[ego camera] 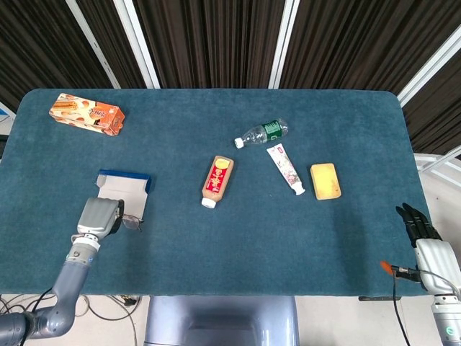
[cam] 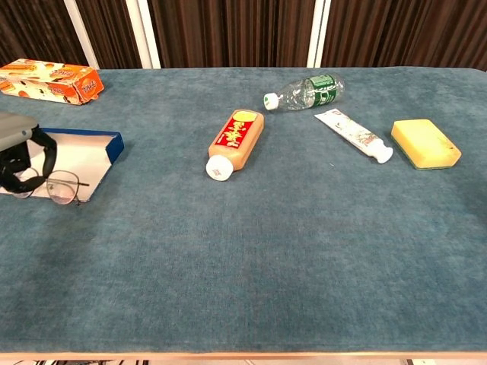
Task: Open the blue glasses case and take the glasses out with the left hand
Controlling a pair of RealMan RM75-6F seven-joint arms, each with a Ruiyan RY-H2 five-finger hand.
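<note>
The blue glasses case [ego camera: 124, 189] [cam: 76, 156] lies open on the left of the table, its pale inside facing up. My left hand [ego camera: 99, 216] [cam: 18, 156] is at the case's near edge and pinches the thin-framed glasses [ego camera: 132, 222] [cam: 63, 187] by the bridge. One lens hangs out to the right of the fingers, over the case's front corner, and seems slightly raised off the cloth. My right hand [ego camera: 423, 234] hangs off the table's lower right corner with dark fingers straight and nothing in them; it does not appear in the chest view.
An orange snack box [ego camera: 87, 114] sits at the far left. A sauce bottle [ego camera: 217, 181], a water bottle [ego camera: 261, 133], a toothpaste tube [ego camera: 286, 169] and a yellow sponge [ego camera: 325, 180] lie mid-table to the right. The blue cloth table [ego camera: 238, 245] has bare room in front.
</note>
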